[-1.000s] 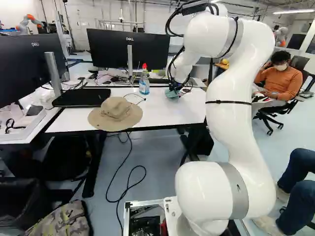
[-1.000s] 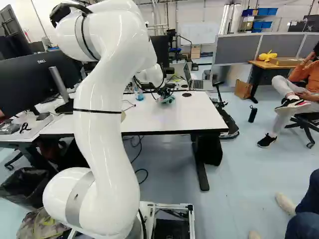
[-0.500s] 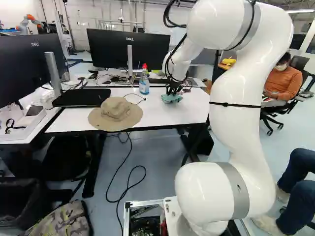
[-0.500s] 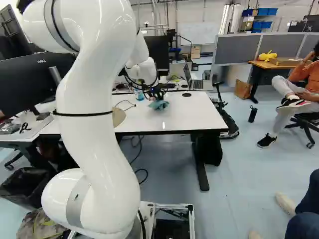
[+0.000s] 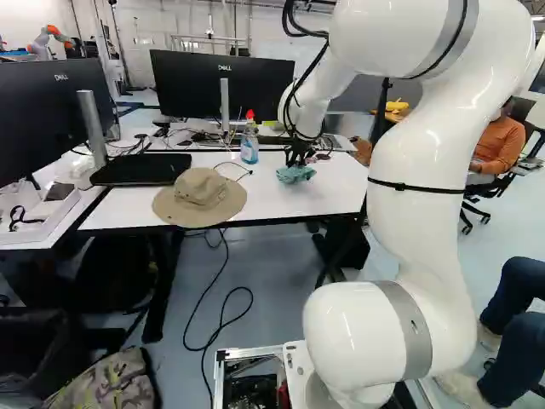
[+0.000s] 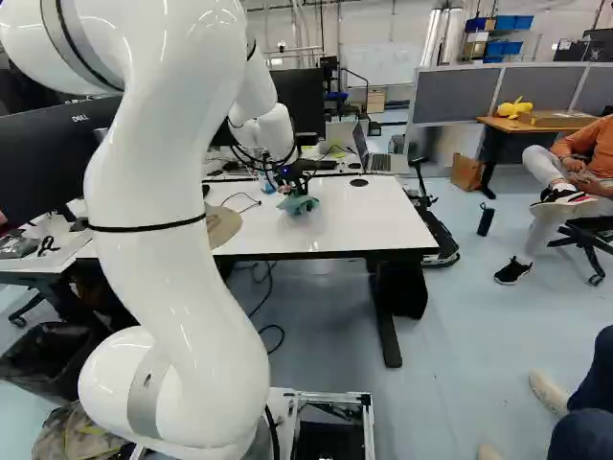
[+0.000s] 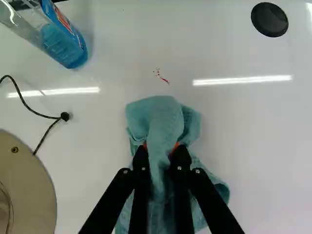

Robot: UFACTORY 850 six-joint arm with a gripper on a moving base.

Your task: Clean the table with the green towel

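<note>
Towel (image 7: 161, 114): matt cloth, coarse and creased, gripped by the pincer (image 5: 297, 160). Bench (image 7: 263, 146): smooth, glossy top beneath the pincer, reflecting light in streaks. Bottle (image 7: 63, 41), ahead of the pincer and to one side: clear plastic, glossy. Hat (image 7: 29, 180), beside the pincer: matt cloth. Pincer fingers: dark, with metallic-looking fasteners (image 7: 179, 168).

Grey partitions (image 6: 536, 86) stand behind a wooden desk (image 6: 508, 126) on pale floor (image 6: 460, 335).
</note>
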